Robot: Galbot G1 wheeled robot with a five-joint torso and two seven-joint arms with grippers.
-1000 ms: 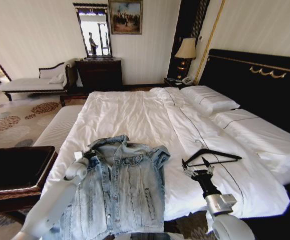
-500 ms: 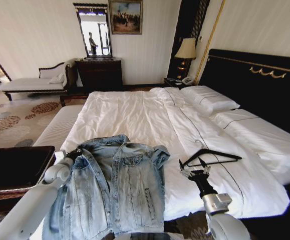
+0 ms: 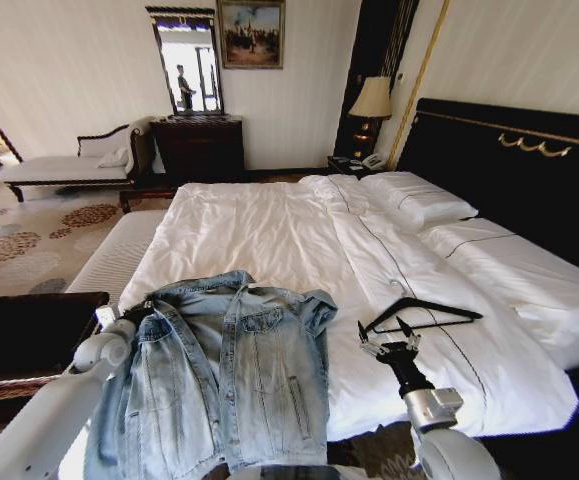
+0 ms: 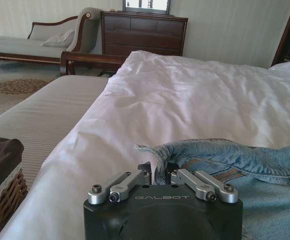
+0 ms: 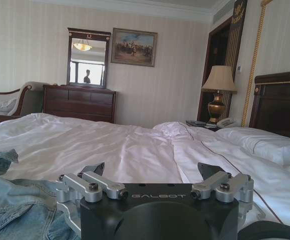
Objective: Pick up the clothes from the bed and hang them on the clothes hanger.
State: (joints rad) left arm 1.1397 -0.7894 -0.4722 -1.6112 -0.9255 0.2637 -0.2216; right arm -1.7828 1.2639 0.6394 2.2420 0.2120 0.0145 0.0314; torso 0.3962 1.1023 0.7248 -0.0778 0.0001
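On the bed (image 3: 269, 230), left pincer (image 4: 159, 172) pinches jacket (image 3: 229, 370).

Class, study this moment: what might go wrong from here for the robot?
1. The left gripper pinches only one shoulder edge of the denim jacket; the fabric may slip out when lifted.
2. The open right gripper sits right beside the clothes hanger and may nudge it along the bed.
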